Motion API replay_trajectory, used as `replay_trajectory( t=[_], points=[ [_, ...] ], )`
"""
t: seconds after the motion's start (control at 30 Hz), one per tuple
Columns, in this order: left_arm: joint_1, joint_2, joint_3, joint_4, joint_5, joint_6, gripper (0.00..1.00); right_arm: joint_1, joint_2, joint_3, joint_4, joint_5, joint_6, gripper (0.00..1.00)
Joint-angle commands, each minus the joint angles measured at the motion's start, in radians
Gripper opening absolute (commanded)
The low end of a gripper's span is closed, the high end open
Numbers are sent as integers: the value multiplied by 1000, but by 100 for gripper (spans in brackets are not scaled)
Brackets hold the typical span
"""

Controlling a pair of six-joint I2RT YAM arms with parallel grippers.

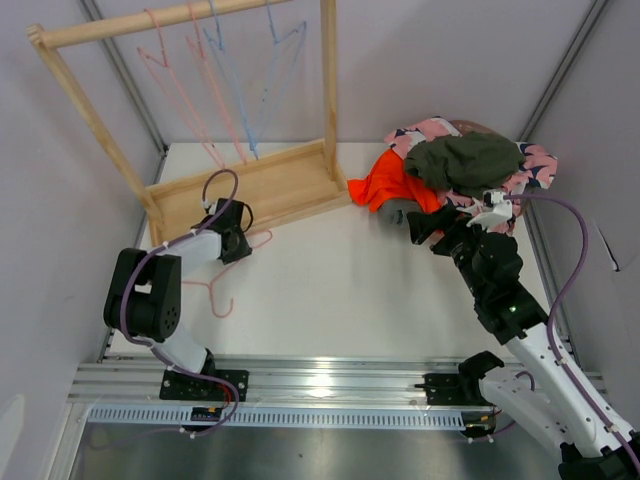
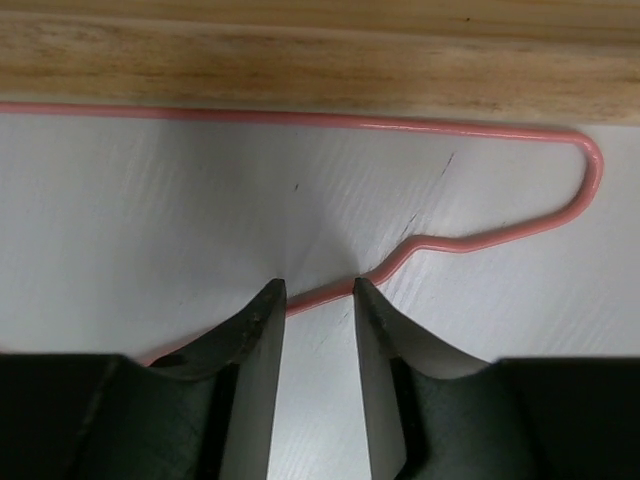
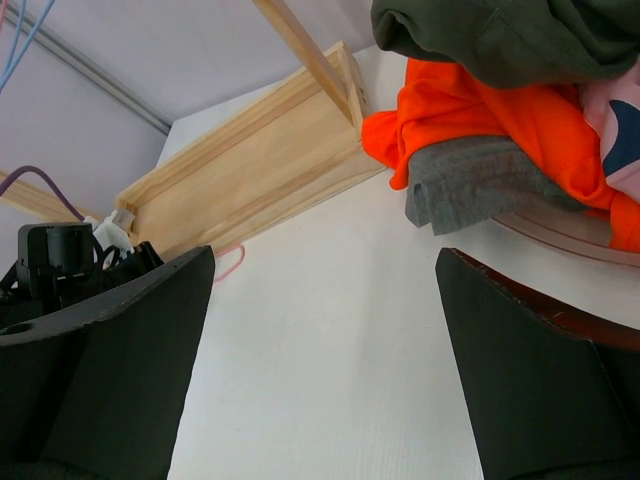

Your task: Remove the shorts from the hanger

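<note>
**Heap of soft fabric shorts** [image 1: 455,175]: lodged just off the right end of the light wooden clothes rack [image 1: 250,185], none of it on a hanger.
- The dark olive green pair [image 1: 468,160] is laid on top.
- The bright orange fabric [image 1: 395,185] is spread beneath it, on the side nearest the rack. How many orange pairs are folded in cannot be told.
- The grey pair [image 1: 400,212] is tucked under the orange at the near edge.
- The pink pair with navy and white pattern [image 1: 530,165] is placed on the side farthest from the rack.
- A curved reddish rim [image 3: 560,228] is glimpsed under the heap in the right wrist view.

**Right gripper** [image 1: 432,222]: held high above the table, clear of the grey pair, on the near side of the heap. Its fingers [image 3: 120,330] are spread wide and nothing is held between them.

**Pink wire hanger** [image 1: 225,290]: laid flat on the white table [image 1: 340,290], along the front of the rack's base.

**Left gripper** [image 1: 235,242]: set low against the front of the rack's base, over the hanger. Its fingertips [image 2: 268,300] are parted a little. The pink wire [image 2: 450,243] is seen crossing the gap beneath them, and it is not pinched.

**Pink hangers** [image 1: 165,60] and **blue hangers** [image 1: 270,60]: wire, hung from the rack's top rail.
</note>
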Motion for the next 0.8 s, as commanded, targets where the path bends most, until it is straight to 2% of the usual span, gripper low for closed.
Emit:
replay_trajectory(
  t=[0.0,0.17,0.27,0.47,0.6,0.67,0.73,0.77],
  points=[
    [7,56,36,6,24,-17,36,4,-19,0,15,-9,5,99],
    [4,94,59,-19,85,-28,31,4,-36,-9,7,-6,3,99],
    [-72,81,53,-34,97,-37,30,4,-49,-11,-6,2,1,99],
    [-365,67,35,-49,110,-100,32,4,-100,2,-66,29,-2,99],
    [-583,28,-81,7,226,-164,36,4,-158,26,-149,59,-21,99],
    [-695,-34,-153,7,239,-194,39,4,-197,52,-209,85,-26,100],
    [-761,-90,-192,10,281,-244,42,6,-218,69,-258,102,-29,99],
    [-828,-148,-244,20,344,-264,43,4,-241,77,-270,106,-26,99]
  ],
)
